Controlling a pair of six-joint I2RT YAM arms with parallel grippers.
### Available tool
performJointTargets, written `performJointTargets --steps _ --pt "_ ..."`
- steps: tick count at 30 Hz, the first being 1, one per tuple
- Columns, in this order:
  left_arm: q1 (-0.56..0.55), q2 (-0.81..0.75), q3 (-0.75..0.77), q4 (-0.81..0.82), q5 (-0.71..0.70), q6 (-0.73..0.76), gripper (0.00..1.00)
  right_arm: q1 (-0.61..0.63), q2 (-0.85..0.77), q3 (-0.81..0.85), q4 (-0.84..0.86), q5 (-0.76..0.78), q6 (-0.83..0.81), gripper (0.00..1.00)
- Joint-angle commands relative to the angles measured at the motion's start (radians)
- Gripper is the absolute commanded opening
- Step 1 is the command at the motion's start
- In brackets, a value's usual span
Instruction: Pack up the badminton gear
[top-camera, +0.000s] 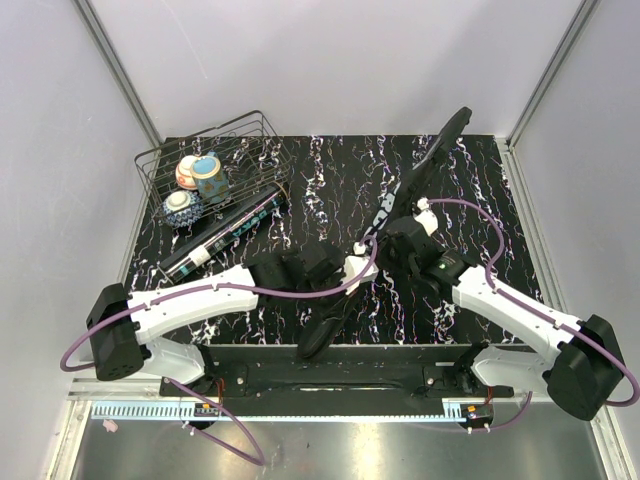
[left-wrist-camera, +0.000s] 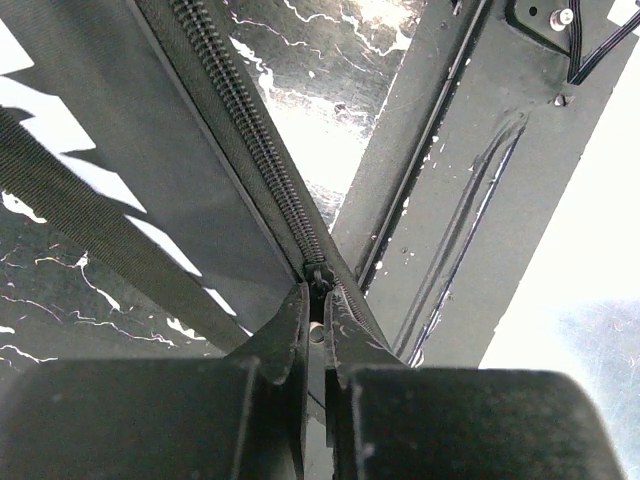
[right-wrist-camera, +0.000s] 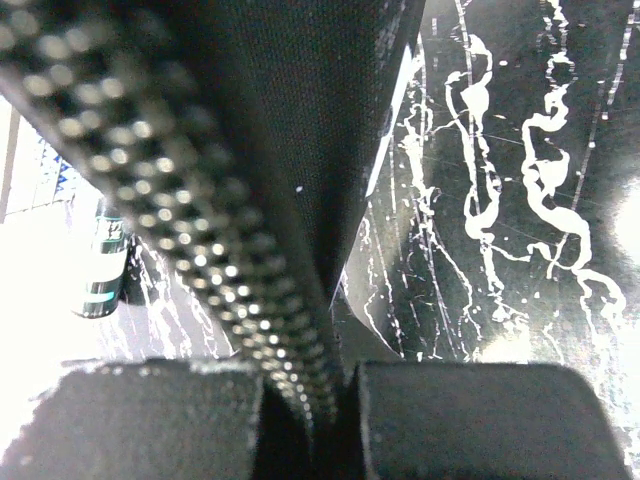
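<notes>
Robotics lab test cell

Plain pale panels (top-camera: 330, 60) in aluminium framing (top-camera: 119, 75) close in behind and beside the black marbled surface (top-camera: 330, 170); a white left arm (top-camera: 190, 300) and right arm (top-camera: 510, 305), trailing purple cables (top-camera: 75, 345), are bolted at its near edge.

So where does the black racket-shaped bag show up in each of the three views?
Top external: the black racket-shaped fabric bag lies diagonally, from near centre to far right.
Left wrist: it fills the left side, its zipper running down into the left tool.
Right wrist: upper left, blurred zipper pinched in the right tool.
Shared landmark: the black white-veined marbled tabletop.
</notes>
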Motion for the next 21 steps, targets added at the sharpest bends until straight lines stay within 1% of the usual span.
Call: performJointTargets --steps 1,7,11,14,21 --pt "-0.016 -0.053 0.002 0.013 0.013 -0.018 0.00 -0.042 -0.047 0.035 0.071 0.117 0.037 0.00" --pt "-0.029 -0.128 -0.073 0.029 0.017 -0.089 0.00 -0.152 -0.018 0.038 0.085 0.099 0.017 0.00" --pt "-0.037 -0.188 -0.148 0.034 -0.013 -0.135 0.00 -0.278 0.012 0.038 0.128 0.001 0.014 0.00" --pt "-0.037 -0.214 -0.202 0.045 -0.028 -0.171 0.00 -0.345 0.035 0.052 0.143 -0.057 0.012 0.00" --pt "-0.037 -0.243 -0.292 0.046 -0.089 -0.236 0.00 -0.457 0.075 0.095 0.151 -0.186 -0.032 0.00"
